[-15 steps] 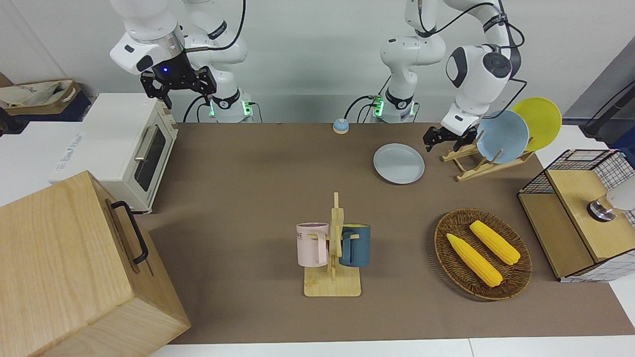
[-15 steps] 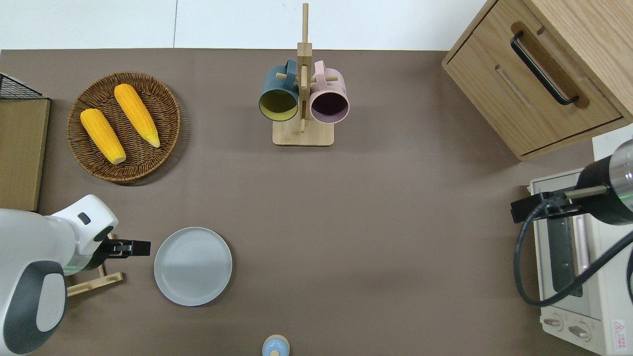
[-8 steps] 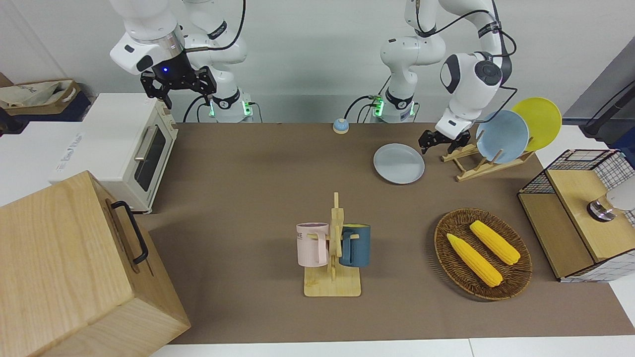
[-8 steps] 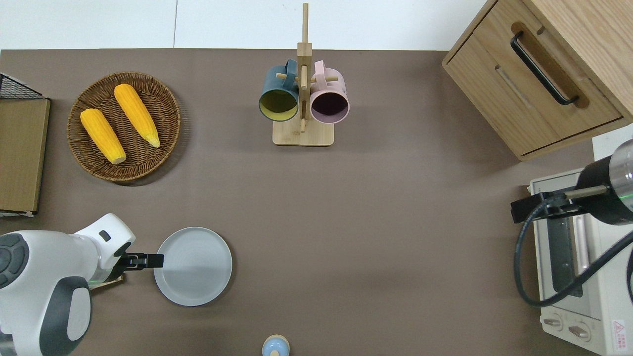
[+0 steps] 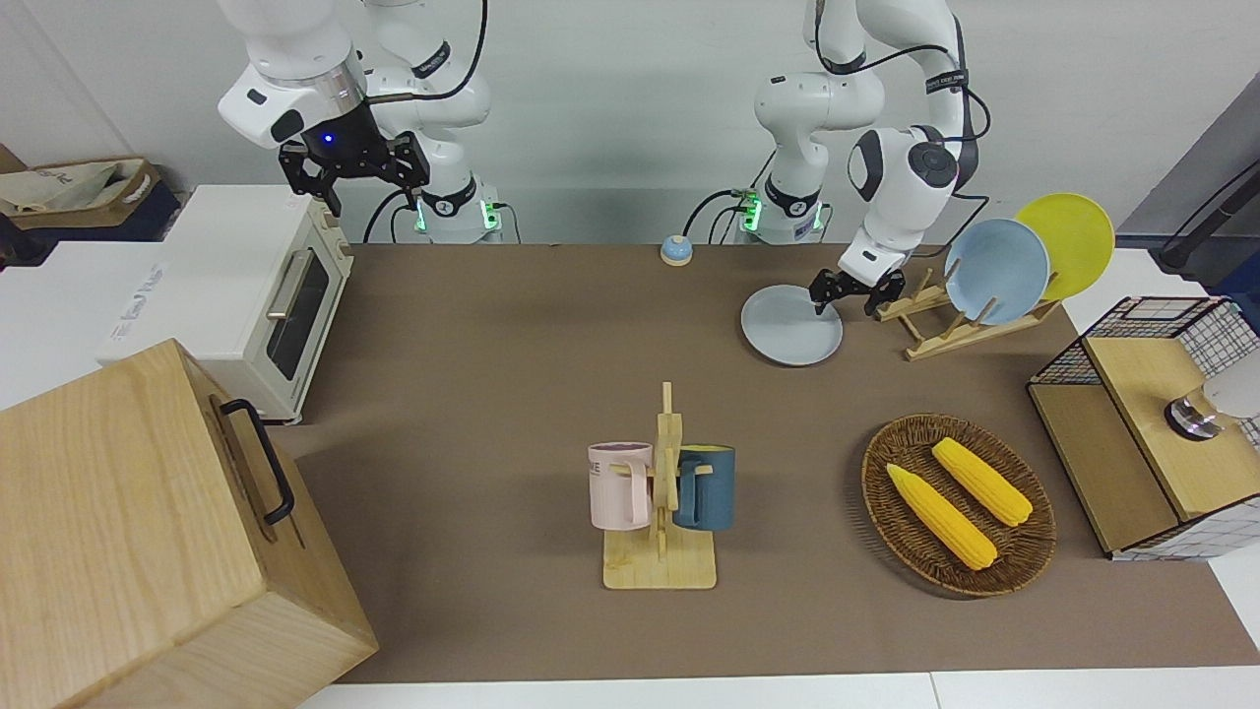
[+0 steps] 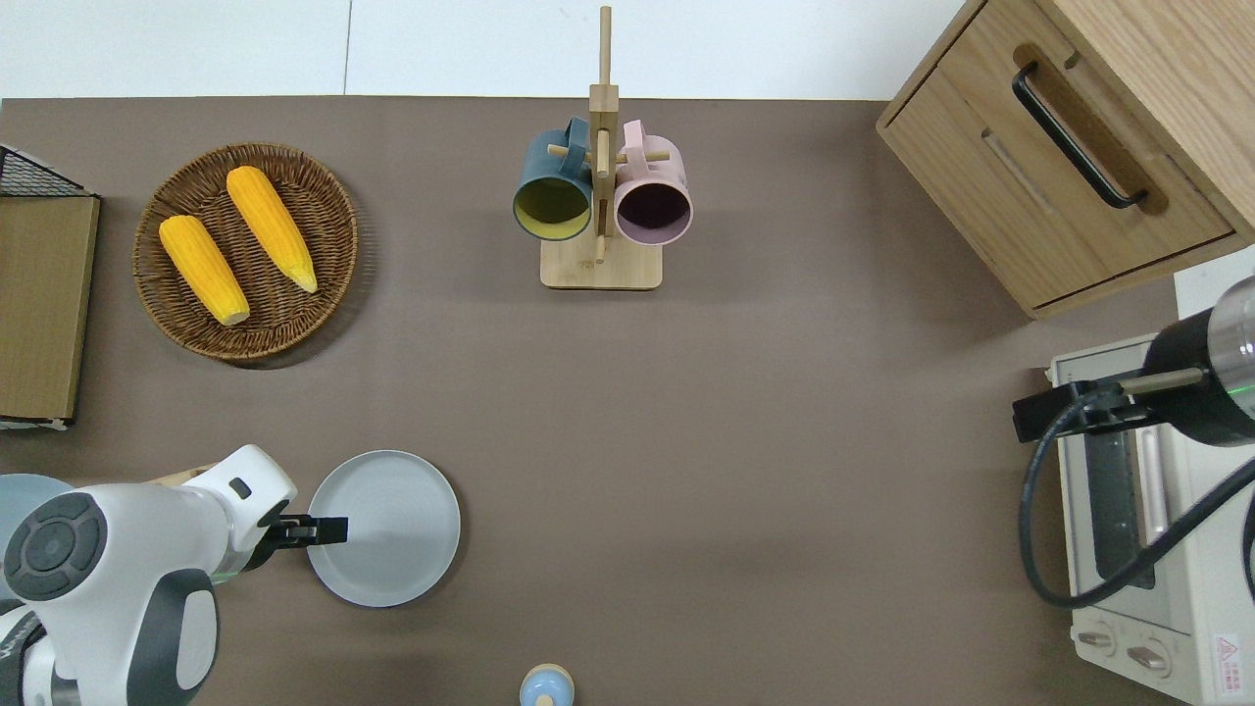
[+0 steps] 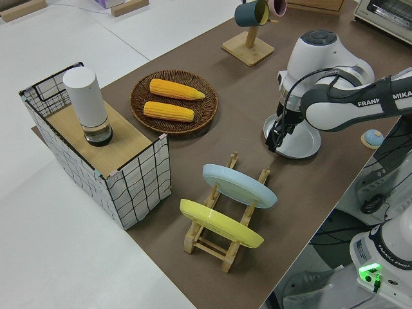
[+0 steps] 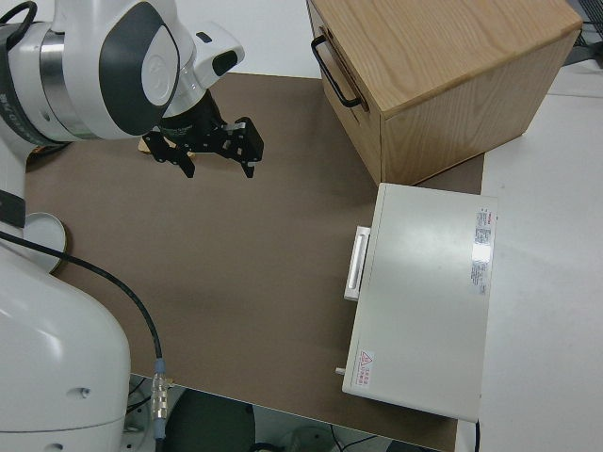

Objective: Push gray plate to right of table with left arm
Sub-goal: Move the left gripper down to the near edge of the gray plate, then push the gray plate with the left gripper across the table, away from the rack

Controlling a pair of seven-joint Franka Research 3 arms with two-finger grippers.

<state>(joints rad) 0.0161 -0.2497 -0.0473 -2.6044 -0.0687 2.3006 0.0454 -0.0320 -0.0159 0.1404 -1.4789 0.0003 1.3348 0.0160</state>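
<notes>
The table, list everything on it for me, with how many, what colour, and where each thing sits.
gray plate: one, pale gray, flat on the table, toward the left arm's end.
plate rack: one, wood, beside the gray plate, holding a blue plate and a yellow plate on edge.
basket: one, brown wicker, farther from the robots than the gray plate, holding two yellow corn cobs.
mug stand: one, wood, mid-table, hanging a dark blue mug and a pink mug.
bell: one, blue, at the edge nearest the robots.
toaster oven: one, white, at the right arm's end.
wooden cabinet: one, beside the oven.
wire crate: one, holding a white cylinder.
left claw: over the gray plate's rim.
right claw: parked, open.
</notes>
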